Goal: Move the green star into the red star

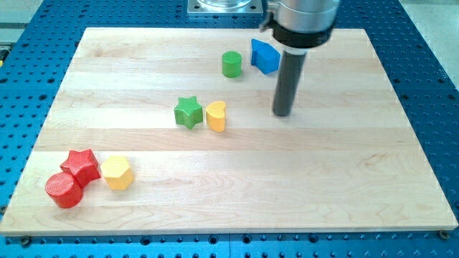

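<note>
The green star (188, 112) sits near the board's middle, touching a yellow heart-shaped block (216, 116) on its right. The red star (81, 166) lies at the lower left, between a red cylinder (63, 190) and a yellow hexagon (117, 173). My tip (283, 113) rests on the board well to the right of the green star and the yellow heart, apart from both.
A green cylinder (232, 64) and a blue block (265, 56) stand near the view's top, just left of my rod. The wooden board (344, 179) lies on a blue perforated table (430, 43).
</note>
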### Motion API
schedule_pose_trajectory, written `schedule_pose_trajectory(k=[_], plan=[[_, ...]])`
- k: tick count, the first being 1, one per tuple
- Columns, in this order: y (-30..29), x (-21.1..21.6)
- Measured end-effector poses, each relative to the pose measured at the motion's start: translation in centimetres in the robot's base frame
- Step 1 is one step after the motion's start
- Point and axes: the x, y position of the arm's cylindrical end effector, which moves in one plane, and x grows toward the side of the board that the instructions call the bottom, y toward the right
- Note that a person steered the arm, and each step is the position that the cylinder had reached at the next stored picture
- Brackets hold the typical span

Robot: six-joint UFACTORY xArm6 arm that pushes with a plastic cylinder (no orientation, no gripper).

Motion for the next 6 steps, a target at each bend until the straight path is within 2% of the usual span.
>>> schedule_pose_trajectory(k=[1,2,4,6], plan=[[-3.9,-1.8],[-8.0,-1.5],[-17.1,3.1],[-22.2,9.7]])
